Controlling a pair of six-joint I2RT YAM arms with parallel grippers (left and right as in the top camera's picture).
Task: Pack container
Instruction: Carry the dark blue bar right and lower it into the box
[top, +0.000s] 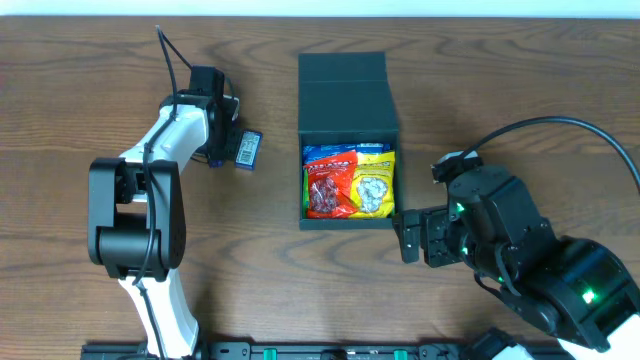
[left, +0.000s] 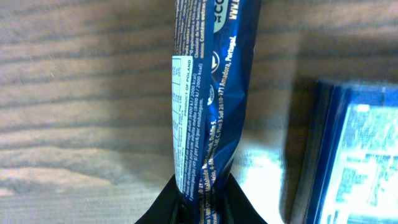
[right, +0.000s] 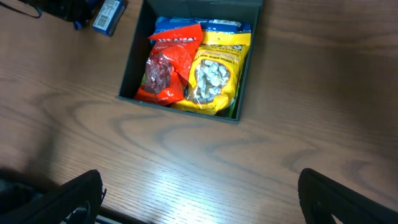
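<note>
The container (top: 347, 90) is a dark teal box, open, with its flap lid lying back. Inside lie a red candy bag (top: 326, 190), a yellow candy bag (top: 372, 186) and a blue bag (top: 325, 153) behind them. They also show in the right wrist view: container (right: 129, 62), red bag (right: 166, 68), yellow bag (right: 214, 78). My left gripper (left: 205, 202) is shut on the end of a blue snack bar (left: 208, 93), left of the box (top: 214, 152). My right gripper (right: 199, 193) is open and empty over the table in front of the box (top: 410, 235).
A second blue snack bar with a white label (top: 247, 149) lies on the table just right of the left gripper; it shows in the left wrist view (left: 354, 155) and the right wrist view (right: 109, 15). The wooden table (top: 500, 80) surrounds the box.
</note>
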